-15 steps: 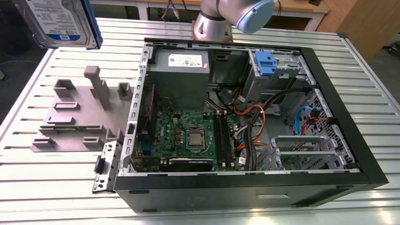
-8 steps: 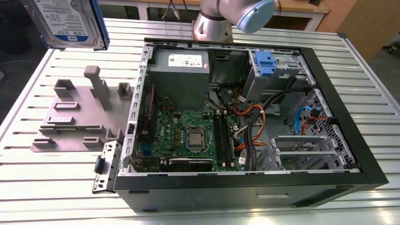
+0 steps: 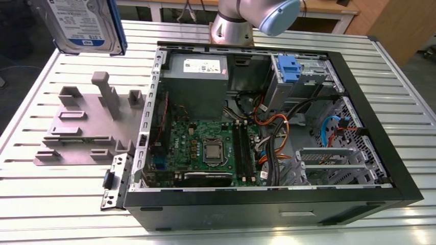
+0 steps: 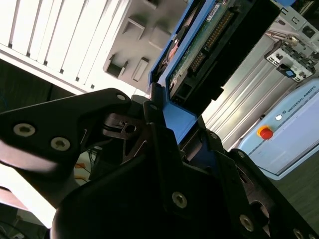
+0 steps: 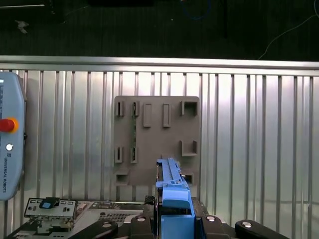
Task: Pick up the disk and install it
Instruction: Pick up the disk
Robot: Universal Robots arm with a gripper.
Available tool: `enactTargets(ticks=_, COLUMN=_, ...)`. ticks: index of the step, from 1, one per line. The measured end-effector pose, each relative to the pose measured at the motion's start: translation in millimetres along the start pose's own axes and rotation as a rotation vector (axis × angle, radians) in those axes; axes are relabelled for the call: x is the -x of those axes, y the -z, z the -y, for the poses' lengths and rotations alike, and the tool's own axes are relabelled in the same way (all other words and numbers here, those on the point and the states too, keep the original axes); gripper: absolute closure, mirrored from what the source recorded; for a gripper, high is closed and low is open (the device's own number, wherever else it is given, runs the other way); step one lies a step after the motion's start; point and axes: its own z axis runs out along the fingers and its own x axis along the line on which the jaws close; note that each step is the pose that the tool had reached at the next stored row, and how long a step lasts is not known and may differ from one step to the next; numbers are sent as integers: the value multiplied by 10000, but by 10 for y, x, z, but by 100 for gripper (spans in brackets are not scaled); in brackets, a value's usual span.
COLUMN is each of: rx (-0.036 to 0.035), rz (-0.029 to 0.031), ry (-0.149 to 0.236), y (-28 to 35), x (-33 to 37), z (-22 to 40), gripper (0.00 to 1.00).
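The disk [image 3: 85,25], a silver hard drive with a blue-and-white label and a blue frame, hangs high above the table at the exterior view's far left, over the grey fixture plate [image 3: 81,127]. In the second wrist view my gripper [image 4: 172,124] is shut on the disk's [image 4: 199,45] blue frame, and the drive's circuit-board side faces the camera. In the first wrist view the disk [image 5: 173,191] appears edge-on between the black fingers [image 5: 142,226], directly above the fixture plate [image 5: 157,142].
An open computer case [image 3: 381,127] lies on the slatted metal table [image 3: 54,204], to the exterior view's right of the plate. Inside are a grey power supply [image 3: 195,81], a motherboard [image 3: 211,148], cables and a drive bay with a blue latch [image 3: 289,69]. A teach pendant [image 5: 10,144] lies on the table.
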Motion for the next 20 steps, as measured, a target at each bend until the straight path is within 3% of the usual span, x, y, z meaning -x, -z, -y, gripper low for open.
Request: enactTargets(ticks=20, rx=-1, rz=0, ry=-16, y=1, x=-19, z=293, gripper=64)
